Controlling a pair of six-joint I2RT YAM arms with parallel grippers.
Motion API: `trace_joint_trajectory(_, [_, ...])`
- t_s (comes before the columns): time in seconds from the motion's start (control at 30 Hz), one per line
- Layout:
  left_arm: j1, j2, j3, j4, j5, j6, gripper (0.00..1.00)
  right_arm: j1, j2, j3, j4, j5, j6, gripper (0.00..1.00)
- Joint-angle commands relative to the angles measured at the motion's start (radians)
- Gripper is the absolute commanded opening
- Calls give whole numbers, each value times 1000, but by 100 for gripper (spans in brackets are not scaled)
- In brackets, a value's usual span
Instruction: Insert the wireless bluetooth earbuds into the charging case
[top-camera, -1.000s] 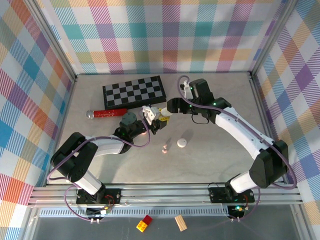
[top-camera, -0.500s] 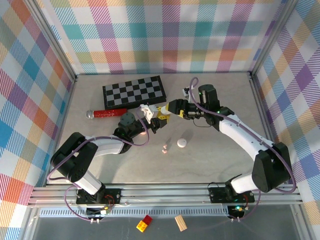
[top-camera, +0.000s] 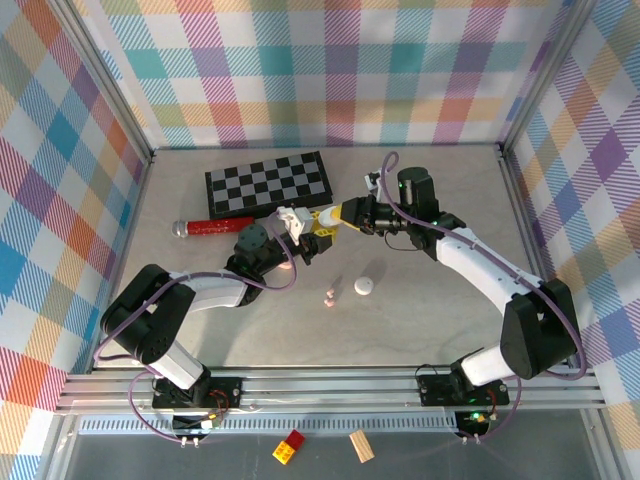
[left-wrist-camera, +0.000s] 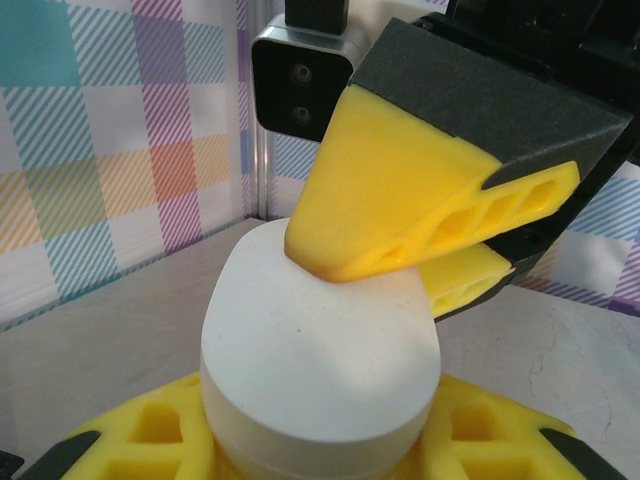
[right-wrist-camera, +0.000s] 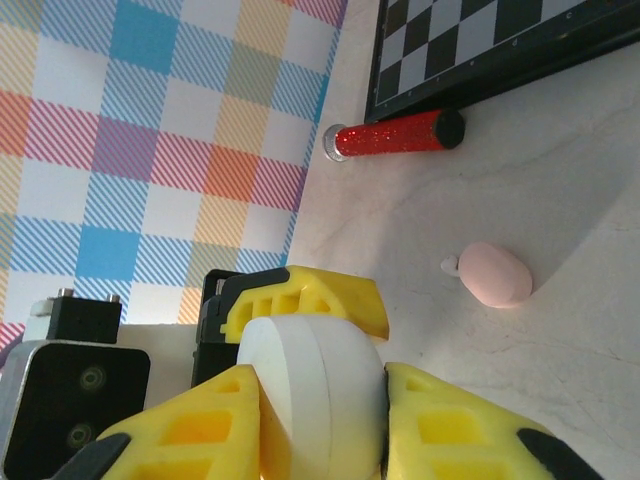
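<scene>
Tabletop (right-wrist-camera: 560, 200) from right wrist: pink case (right-wrist-camera: 490, 275) beyond white case (right-wrist-camera: 315, 395) in left tool (left-wrist-camera: 320, 455)

Arms (top-camera: 480, 262) white, black joints; purple cables (top-camera: 384, 170); yellow latticed fingers (left-wrist-camera: 400, 210).

Two white cases (top-camera: 366, 286) (left-wrist-camera: 320, 350), one chessboard (top-camera: 268, 182)
</scene>
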Motion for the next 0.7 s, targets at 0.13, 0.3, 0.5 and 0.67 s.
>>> trace_joint_trajectory(0.13, [0, -28, 7, 4, 17, 9, 59, 3, 16, 4, 11, 25, -5, 19])
trace_joint_trajectory(0.3, [2, -64, -30, -54, -7, 30, 97, -30, 17, -22, -6, 87, -26, 19])
trace_joint_trajectory(0.5, [0, -153, -92, -221, -55, 83, 100, -108, 93, -71, -7, 175, -67, 19])
trace_joint_trajectory(0.67, [0, -241, -142, -333, -88, 103, 100, -152, 219, -63, 55, 195, -78, 18])
